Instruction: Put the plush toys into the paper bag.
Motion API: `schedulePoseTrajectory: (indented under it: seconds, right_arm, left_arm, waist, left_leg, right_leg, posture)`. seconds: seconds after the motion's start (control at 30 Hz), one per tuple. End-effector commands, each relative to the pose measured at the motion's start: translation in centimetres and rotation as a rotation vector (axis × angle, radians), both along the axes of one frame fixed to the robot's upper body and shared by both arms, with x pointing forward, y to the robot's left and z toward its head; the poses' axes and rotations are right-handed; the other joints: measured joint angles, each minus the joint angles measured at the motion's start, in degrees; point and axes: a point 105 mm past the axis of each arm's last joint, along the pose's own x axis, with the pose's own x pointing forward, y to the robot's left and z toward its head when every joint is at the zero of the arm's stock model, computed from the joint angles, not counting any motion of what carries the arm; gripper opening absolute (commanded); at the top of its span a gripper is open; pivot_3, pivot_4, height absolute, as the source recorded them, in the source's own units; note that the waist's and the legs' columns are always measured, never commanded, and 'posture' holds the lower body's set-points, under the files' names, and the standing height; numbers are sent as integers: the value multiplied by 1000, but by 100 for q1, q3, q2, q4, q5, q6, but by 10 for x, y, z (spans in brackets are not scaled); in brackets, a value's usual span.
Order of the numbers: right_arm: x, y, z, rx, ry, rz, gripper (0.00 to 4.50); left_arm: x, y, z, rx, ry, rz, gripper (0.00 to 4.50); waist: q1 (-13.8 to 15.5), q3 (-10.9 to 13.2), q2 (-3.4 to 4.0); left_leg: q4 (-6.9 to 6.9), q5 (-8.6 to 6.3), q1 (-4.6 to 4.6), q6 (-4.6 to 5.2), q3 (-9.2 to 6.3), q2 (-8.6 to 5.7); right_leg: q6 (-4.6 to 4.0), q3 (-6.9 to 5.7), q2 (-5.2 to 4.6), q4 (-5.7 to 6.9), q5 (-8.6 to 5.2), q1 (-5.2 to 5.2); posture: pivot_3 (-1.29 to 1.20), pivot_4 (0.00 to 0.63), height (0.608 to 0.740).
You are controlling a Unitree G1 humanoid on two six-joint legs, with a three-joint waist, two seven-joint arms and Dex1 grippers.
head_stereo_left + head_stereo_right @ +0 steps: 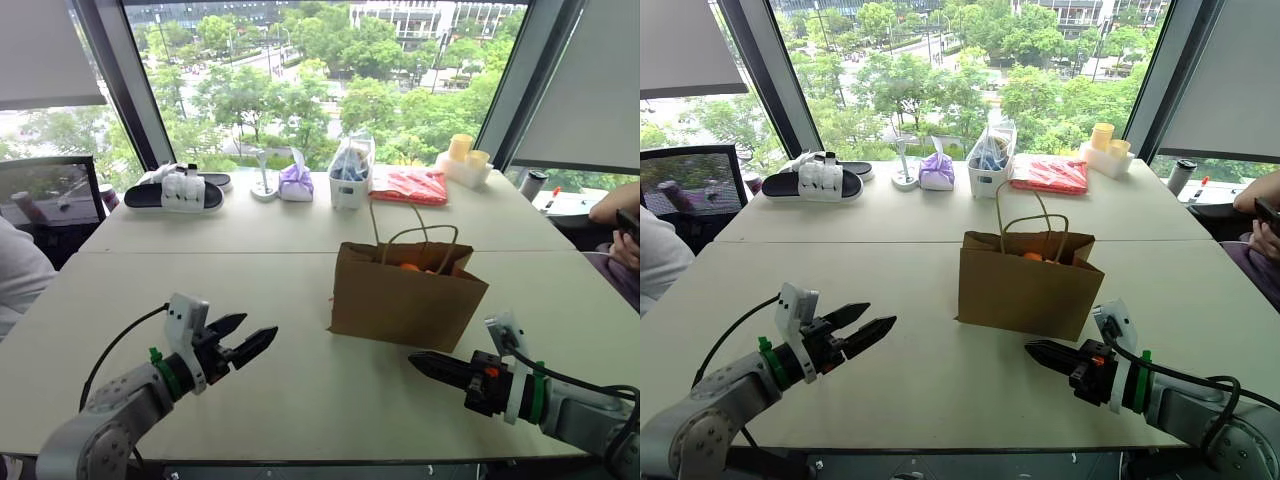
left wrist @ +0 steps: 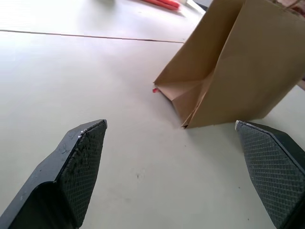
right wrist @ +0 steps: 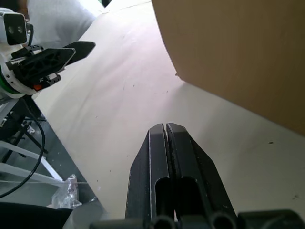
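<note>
Nearest the viewer, two robot arms reach over a pale table [image 1: 300, 400] from the bottom corners of the scene. The left gripper [image 1: 250, 338] hovers just above the tabletop with its two black fingers spread wide and nothing between them; it points toward the middle of the table, where the paper bag stands. The right gripper [image 1: 425, 362] has its fingers pressed flat together into a single dark wedge, also empty, its tip aimed leftward and lying low near the front right corner of the bag. Between and just beyond the two grippers stands the brown paper bag [image 1: 405, 295], upright and open at the top, with its thin cord handles [image 1: 415, 235] rising in loops above the rim. The bag is clear of both grippers, closer to the right one than to the left. Inside the mouth of the bag a patch of orange shows, most likely the orange plush toy [image 1: 410, 267], though only a sliver is visible; whether the green one lies in there too cannot be seen. Farther back, along the window edge of the table, sit a pair of black and white sandals [image 1: 180, 190], a purple cloth bundle [image 1: 296, 183], a clear pouch [image 1: 350, 170] holding bluish items, a red packet [image 1: 408, 185] lying flat, and pale yellow cups [image 1: 465, 152]. A person's arm [image 1: 612, 205] rests at the far right edge, and greenery fills the windows beyond.
</note>
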Motion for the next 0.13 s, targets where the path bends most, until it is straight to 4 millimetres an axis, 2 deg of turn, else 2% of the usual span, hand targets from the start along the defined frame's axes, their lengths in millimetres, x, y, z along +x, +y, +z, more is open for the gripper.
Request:
schedulePoseTrajectory:
  seconds: [0.03,0.13]
  right_arm:
    - [3,4,8,7,-39,26,0]
    - [4,6,7,5,-39,30,0]
  left_arm:
    - [0,-1,5,3,-29,21,4441]
    - [1,-1,4,6,-30,23,4441]
  waist:
    - [17,0,-1]
    - [25,-1,0]
  left_leg:
    - [0,0,1,0,3,-1]
    - [-5,0,-3,0,5,-4]
  right_leg:
    - [-1,0,2,0,1,-1]
    - [-3,-1,3,-2,2,-7]
  posture:
    - [0,150,740]
    - [0,150,740]
